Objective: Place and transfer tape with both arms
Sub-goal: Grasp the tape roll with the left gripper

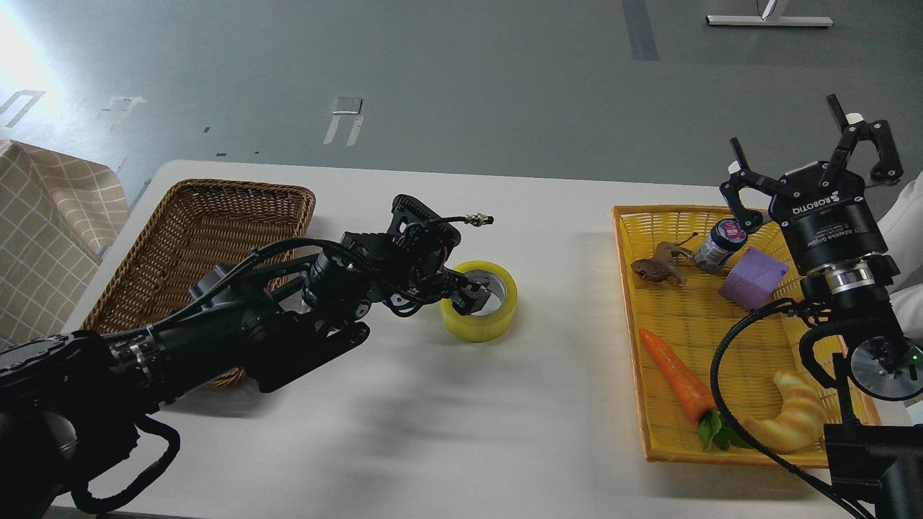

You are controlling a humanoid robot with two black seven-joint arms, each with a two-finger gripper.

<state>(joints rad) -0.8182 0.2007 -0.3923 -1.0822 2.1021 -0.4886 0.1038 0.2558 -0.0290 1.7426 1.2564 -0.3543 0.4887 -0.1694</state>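
At the far left, behind our left arm, we see a brown wicker basket [209, 216] on the white table [404, 432]; the part of its inside that shows holds nothing, though the arm covers its near corner. Our left gripper [467, 292] reaches rightward from the basket to the tape [482, 301], a yellow roll lying flat on the table with its grey core facing up. One fingertip sits inside the core and the near wall of the roll lies at the fingers, but the dark parts overlap, so we cannot tell whether the gripper clamps the roll or only touches it.

Well to the right of that gripper, across bare table, lies a yellow woven tray [629, 339]. Our right gripper [807, 162] hangs above the tray's far right corner, fingers spread apart and holding nothing. Just below and left of its fingertips, a small jar [718, 245] with a dark lid lies tilted in the tray. Left of the jar stands a brown toy animal [655, 268]; right of the jar, under the gripper body, sits a purple block [753, 278]. Nearer to us in the tray lie an orange carrot [678, 376] with green leaves and, to its right, a croissant [792, 422], partly crossed by the arm's black cable [721, 360].
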